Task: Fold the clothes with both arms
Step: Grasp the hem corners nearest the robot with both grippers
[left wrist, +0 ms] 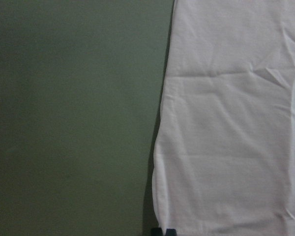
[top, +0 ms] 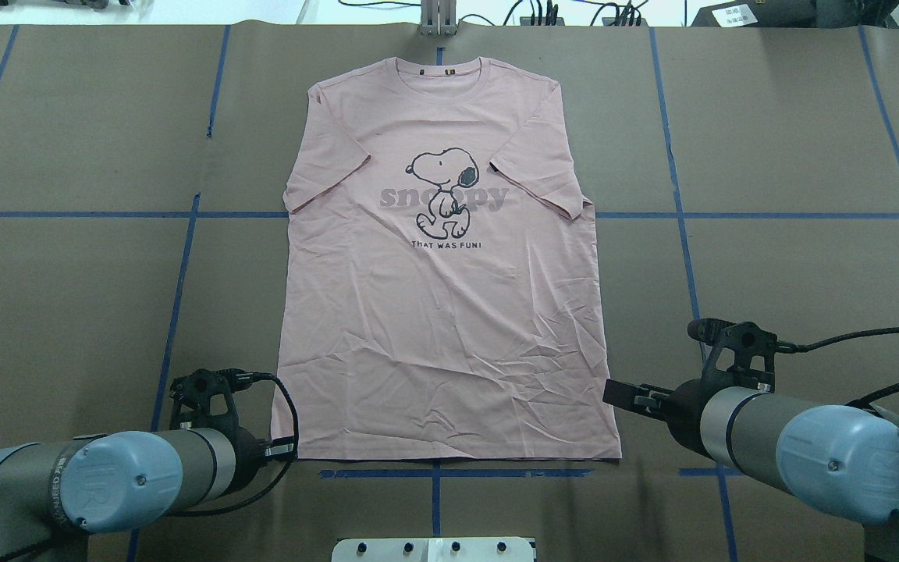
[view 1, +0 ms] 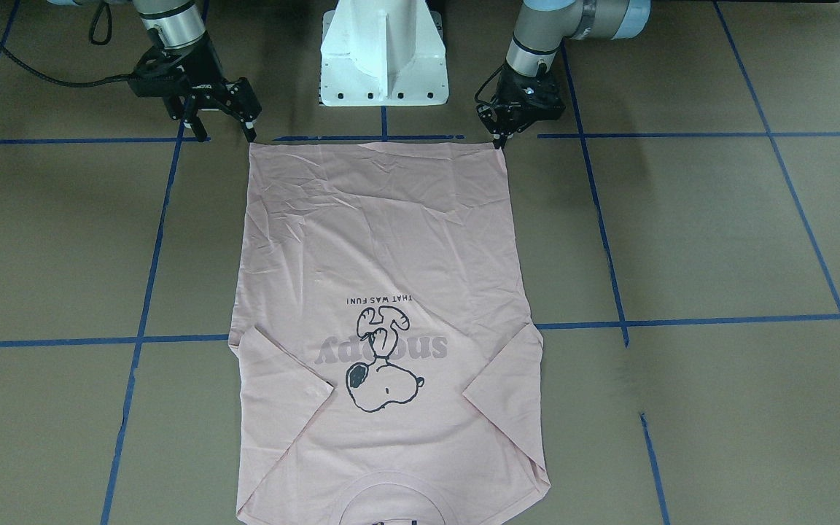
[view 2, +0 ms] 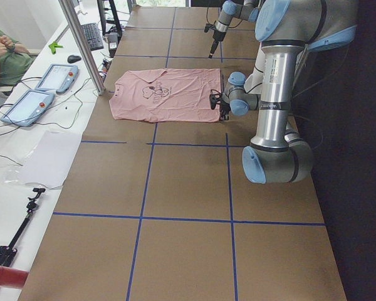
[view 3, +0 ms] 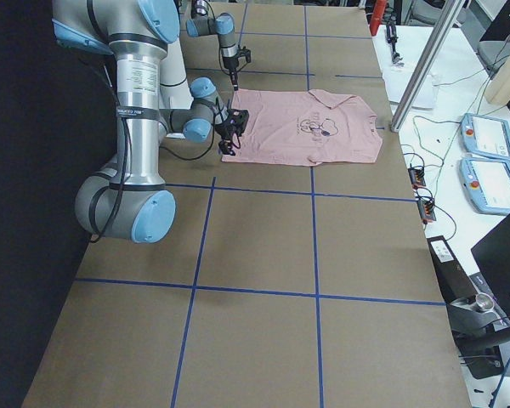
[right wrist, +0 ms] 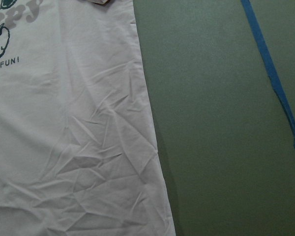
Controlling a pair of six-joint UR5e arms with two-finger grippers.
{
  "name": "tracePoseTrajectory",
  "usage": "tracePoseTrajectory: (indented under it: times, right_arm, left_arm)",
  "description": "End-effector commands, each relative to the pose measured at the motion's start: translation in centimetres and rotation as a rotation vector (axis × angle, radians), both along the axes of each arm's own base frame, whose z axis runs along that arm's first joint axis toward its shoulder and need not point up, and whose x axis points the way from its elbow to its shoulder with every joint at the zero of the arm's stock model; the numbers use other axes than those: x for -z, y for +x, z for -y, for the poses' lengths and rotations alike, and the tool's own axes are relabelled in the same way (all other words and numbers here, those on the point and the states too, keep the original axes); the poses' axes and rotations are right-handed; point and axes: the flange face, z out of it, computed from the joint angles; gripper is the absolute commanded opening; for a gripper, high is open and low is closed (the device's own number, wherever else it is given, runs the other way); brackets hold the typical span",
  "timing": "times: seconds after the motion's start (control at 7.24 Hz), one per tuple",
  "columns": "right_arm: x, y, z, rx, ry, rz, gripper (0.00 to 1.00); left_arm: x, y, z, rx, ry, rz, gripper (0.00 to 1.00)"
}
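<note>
Shirt update: the pale pink short-sleeved cotton T-shirt with the Snoopy print [top: 449,312] lay flat and print-up in the middle of the brown paper-covered table [view 1: 719,233]. Its hem ran along the robot's edge and its collar pointed at the far edge. I reckon that was so both hem corners sat within easy reach for a first fold. My black two-finger left gripper [view 1: 498,138] was tipped down right at its hem corner; I couldn't tell if it was pinching. The black two-finger right gripper [view 1: 223,130] hung fingers apart just outside the other corner, holding nothing.
</note>
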Motion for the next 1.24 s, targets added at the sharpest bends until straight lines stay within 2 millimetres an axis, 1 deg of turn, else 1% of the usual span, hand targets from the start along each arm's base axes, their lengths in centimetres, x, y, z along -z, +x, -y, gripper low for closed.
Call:
tracePoseTrajectory:
  times: [0.0, 0.14, 0.28, 0.41, 0.55, 0.69, 0.83, 1.1]
  right_arm:
    - [-0.9, -0.6, -0.2, -0.045, -0.069, -0.003, 0.81]
    - [-1.1, -1.2, -0.4, -0.074, -0.121, -0.018, 0.73]
    - [-1.3, -1.8, -1.3, -0.101, -0.152, -0.015, 0.69]
    - [-1.7, -2.9, -2.3, -0.121, -0.181, -0.010, 0.66]
    - [-2.0, -4.4, -2.7, -0.148, -0.210, -0.024, 0.63]
    - [-1.7, -6.6, -2.5, -0.166, -0.223, -0.056, 0.62]
    - [-2.7, -7.9, -2.5, -0.187, -0.238, -0.080, 0.62]
    - [-3.0, -8.8, -4.0, -0.176, -0.231, -0.087, 0.62]
  left_arm:
    - [0.4, 0.0, 0.0, 0.000, 0.002, -0.008, 0.00]
    - [0.5, 0.0, 0.1, 0.001, 0.004, -0.009, 0.00]
    - [0.8, 0.0, 0.3, 0.021, 0.021, -0.012, 0.00]
    - [1.1, 0.0, 0.4, 0.025, 0.027, -0.016, 0.00]
    - [1.1, -0.1, 0.7, 0.050, 0.047, -0.014, 0.00]
    - [1.1, -0.1, 0.8, 0.055, 0.053, -0.013, 0.00]
    - [1.2, -0.1, 0.8, 0.056, 0.055, -0.014, 0.00]
    - [1.4, -0.2, 0.9, 0.067, 0.063, -0.014, 0.00]
